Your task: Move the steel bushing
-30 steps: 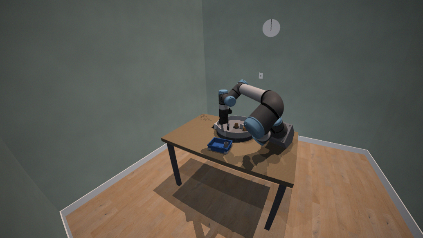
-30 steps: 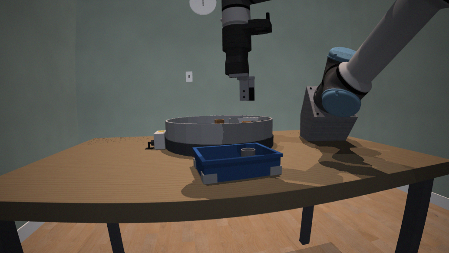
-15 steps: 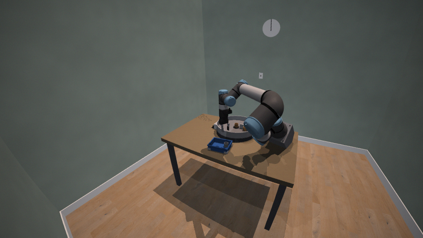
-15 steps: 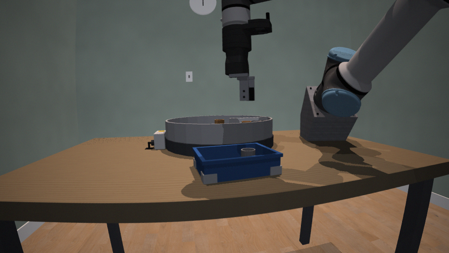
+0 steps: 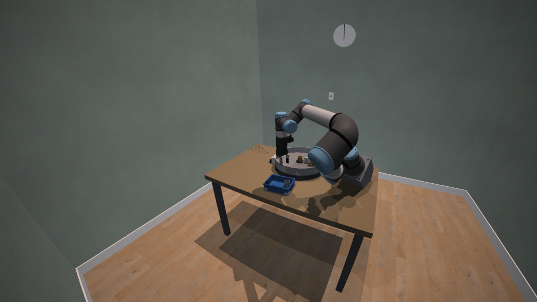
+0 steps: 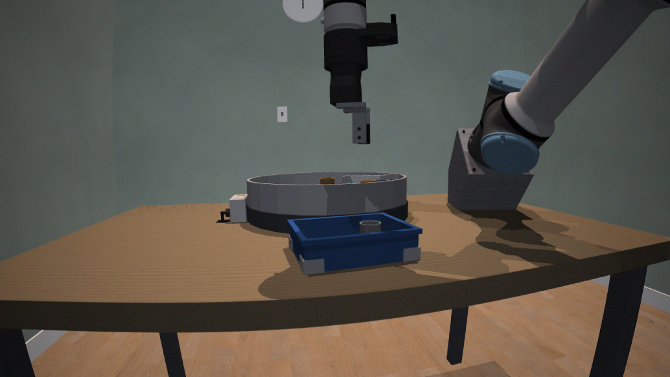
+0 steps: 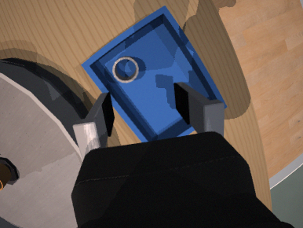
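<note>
Gripper [image 7: 148,114] hangs high above table [image 6: 140,262], fingers spread wide — nothing between them. Steel bushing [image 6: 370,226] stands upright inside blue crate [image 6: 346,252], near one corner. Turntable [image 6: 300,196] just behind crate — brown bushings [image 6: 326,180] on it.

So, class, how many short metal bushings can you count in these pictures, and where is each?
4: one grey steel bushing stands in the blue crate; three remain on the round grey turntable at. The rim may hide others.
</note>
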Controlling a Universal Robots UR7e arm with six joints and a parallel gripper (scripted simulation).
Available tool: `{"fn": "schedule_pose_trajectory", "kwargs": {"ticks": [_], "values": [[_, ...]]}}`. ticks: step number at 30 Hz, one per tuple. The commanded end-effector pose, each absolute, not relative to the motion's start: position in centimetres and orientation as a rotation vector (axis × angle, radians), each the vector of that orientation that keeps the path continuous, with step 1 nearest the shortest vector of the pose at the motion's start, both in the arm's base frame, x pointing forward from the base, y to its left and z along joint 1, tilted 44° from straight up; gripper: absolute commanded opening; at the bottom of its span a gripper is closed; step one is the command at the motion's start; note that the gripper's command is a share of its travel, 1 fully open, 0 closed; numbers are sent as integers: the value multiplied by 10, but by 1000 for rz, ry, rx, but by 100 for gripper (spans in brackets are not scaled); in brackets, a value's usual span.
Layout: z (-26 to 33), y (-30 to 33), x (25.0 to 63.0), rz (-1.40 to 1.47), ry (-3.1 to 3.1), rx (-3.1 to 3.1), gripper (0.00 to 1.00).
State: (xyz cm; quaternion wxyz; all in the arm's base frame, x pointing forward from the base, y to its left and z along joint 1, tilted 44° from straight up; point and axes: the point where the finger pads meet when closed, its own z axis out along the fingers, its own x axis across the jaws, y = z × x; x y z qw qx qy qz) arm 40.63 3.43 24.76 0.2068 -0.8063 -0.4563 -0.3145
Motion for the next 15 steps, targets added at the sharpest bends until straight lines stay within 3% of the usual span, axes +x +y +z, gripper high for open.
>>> {"fn": "schedule_pose_trajectory", "kwargs": {"ticks": [1, 15], "values": [[248, 35, 407, -880, -1289, -2233, 100], [258, 24, 416, -939, -1489, -2158, 100]]}}
